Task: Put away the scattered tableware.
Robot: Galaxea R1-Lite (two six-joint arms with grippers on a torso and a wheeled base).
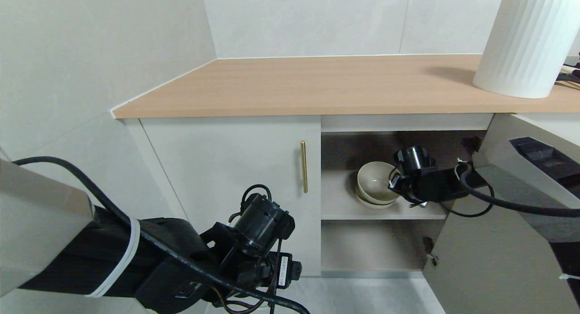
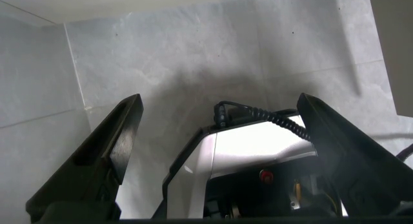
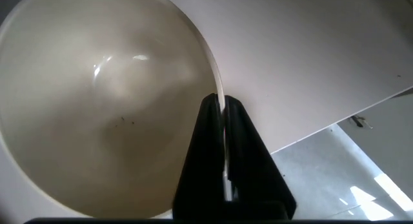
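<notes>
A cream bowl (image 1: 372, 181) sits tilted on top of another cream dish (image 1: 369, 202) on the middle shelf (image 1: 337, 200) of the open cabinet. My right gripper (image 1: 393, 182) reaches into the cabinet and is shut on the bowl's near rim. In the right wrist view the two fingers of the right gripper (image 3: 223, 106) pinch the thin rim of the bowl (image 3: 103, 108), with the white shelf (image 3: 310, 56) beneath. My left gripper (image 2: 219, 106) hangs low in front of the closed cabinet door, open over the grey tiled floor (image 2: 213, 50), holding nothing.
The left cabinet door (image 1: 226, 169) is closed and carries a gold handle (image 1: 303, 166). The right door (image 1: 480, 259) stands swung open beside my right arm. A white ribbed container (image 1: 525, 42) stands on the wooden countertop (image 1: 317, 83). The bottom shelf (image 1: 371, 246) is bare.
</notes>
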